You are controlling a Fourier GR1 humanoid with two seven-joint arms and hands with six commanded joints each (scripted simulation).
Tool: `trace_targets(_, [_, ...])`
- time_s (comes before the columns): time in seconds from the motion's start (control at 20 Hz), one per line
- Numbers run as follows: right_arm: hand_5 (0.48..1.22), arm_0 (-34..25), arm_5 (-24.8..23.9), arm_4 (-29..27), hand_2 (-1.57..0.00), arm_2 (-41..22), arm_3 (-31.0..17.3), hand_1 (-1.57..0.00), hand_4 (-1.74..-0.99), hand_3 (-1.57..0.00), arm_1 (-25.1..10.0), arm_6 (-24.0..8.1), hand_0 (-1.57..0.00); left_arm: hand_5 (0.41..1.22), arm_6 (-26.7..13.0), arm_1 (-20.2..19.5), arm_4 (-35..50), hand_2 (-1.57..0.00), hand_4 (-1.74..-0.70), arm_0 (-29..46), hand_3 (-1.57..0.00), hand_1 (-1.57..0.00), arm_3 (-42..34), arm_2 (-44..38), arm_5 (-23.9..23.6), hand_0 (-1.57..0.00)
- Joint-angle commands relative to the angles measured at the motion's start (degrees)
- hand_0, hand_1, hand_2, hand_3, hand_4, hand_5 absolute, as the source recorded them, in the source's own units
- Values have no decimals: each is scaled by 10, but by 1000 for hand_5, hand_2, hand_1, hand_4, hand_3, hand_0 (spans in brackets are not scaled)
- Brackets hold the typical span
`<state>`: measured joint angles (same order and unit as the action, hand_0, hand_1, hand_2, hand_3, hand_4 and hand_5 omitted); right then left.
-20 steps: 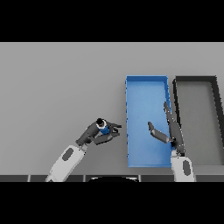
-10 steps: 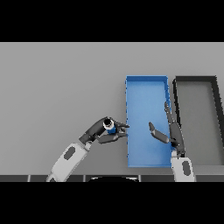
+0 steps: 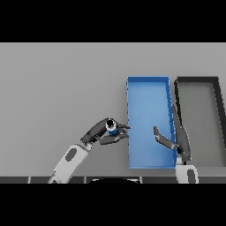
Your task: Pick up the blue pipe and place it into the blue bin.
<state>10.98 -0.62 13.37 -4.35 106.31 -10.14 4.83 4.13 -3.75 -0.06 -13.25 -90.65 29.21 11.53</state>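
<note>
Currently carrying: left hand (image 3: pixel 103 133) clamping blue pipe (image 3: pixel 111 128) just beside blue bin (image 3: pixel 148 84) near its left wall. Right hand (image 3: pixel 176 140) hovering over bin's right wall, fingers relaxed, apart. Next, likely needing: travelling rightward past rim, releasing inside.

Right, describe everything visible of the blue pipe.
The blue pipe is a short blue cylinder with a pale ring round a dark open end that faces up toward the camera. It looks smooth and rigid. The left hand holds it, fingers and thumb curled round its sides, hiding most of its body. It sits just left of the blue bin, outside the bin's left wall. Whether it is clear of the table cannot be told.
</note>
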Motion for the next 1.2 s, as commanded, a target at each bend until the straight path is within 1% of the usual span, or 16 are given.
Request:
trace_targets(0.0, [648, -5, 27, -42, -41, 6, 12, -2, -1195, 1, -4, 12, 1, 1221, 0, 1, -1, -1571, -1467, 2, -1571, -1571, -2, 1, 4, -1571])
trace_targets(0.05, [641, -6, 57, -92, -67, 11, 21, -12, -1198, 0, -5, 13, 1, 1221, 1, 3, -5, -1571, -1467, 10, -1571, -1571, -8, 5, 5, -1571])
trace_targets(0.1, [624, -14, 92, -139, -89, 10, 38, -22, -1202, -1, -15, -10, 1, 1221, -2, 6, -6, -1571, -1467, 6, -1571, -1571, -6, 2, 8, -1571])
trace_targets(0.2, [607, -38, 143, -205, -120, 6, 68, -29, -1215, -1, -47, -59, 1, 1221, -2, 10, -9, -1571, -1467, 7, -1571, -1571, -4, -1, 12, -1571])
trace_targets(0.4, [568, -123, 195, -303, -106, -18, 112, -11, -1247, 0, -96, -166, 1, 1221, -14, 15, -14, -1571, -1467, 8, -1571, -1571, -9, -9, 21, -1571])
trace_targets(0.45, [560, -146, 199, -312, -104, -25, 113, -9, -1255, 0, -103, -188, 1, 1221, -19, 16, -14, -1571, -1467, 6, -1571, -1571, -10, -14, 22, -1571])
trace_targets(0.55, [558, -182, 205, -305, -90, -51, 130, -5, -1270, 1, -112, -215, 1, 1221, -17, 16, -17, -1571, -1467, 16, -1571, -1571, -25, -12, 28, -1571])
trace_targets(0.65, [558, -230, 216, -311, -66, -66, 121, -3, -1291, 1, -121, -245, 1, 1221, -24, 19, -28, -1571, -1467, 19, -1571, -1571, -23, -11, 30, -1571])
trace_targets(0.75, [559, -256, 230, -307, -44, -91, 121, -2, -1298, 1, -112, -245, 1, 1221, -23, 19, -28, -1571, -1467, 13, -1571, -1571, -20, -22, 37, -1571])
trace_targets(0.8, [559, -275, 230, -317, -42, -101, 119, -1, -1302, 1, -107, -262, 1, 1221, -18, 19, -28, -1571, -1467, 11, -1571, -1571, -17, -27, 39, -1571])
trace_targets(0.85, [560, -283, 240, -324, -42, -108, 113, -1, -1300, 1, -106, -269, 1, 1221, -19, 26, -29, -1571, -1467, 14, -1571, -1571, -17, -25, 42, -1571])
trace_targets(0.9, [560, -299, 246, -335, -43, -115, 106, 0, -1294, 1, -101, -278, 1, 1221, -22, 29, -26, -1571, -1467, 8, -1571, -1571, -12, -32, 45, -1571])
trace_targets(0.95, [555, -309, 243, -333, -45, -128, 102, 0, -1282, 1, -90, -290, 1, 1221, -10, 26, -26, -1571, -1466, 11, -1571, -1571, -12, -34, 53, -1571])
trace_targets(1.0, [555, -330, 248, -329, -46, -134, 92, 0, -1268, 1, -84, -291, 1, 1221, -8, 29, -29, -1571, -1464, 5, -1571, -1571, -8, -36, 56, -1571])
trace_targets(1.1, [551, -350, 258, -333, -52, -145, 85, -2, -1242, 1, -81, -301, 1, 1221, -14, 33, -29, -1571, -1465, 9, -1571, -1571, -1, -38, 67, -1571])
trace_targets(1.15, [545, -372, 254, -328, -59, -150, 75, -10, -1232, 1, -71, -309, -3, 1221, -18, 35, -22, -1571, -1467, 7, -1571, -1571, 2, -44, 75, -1571])
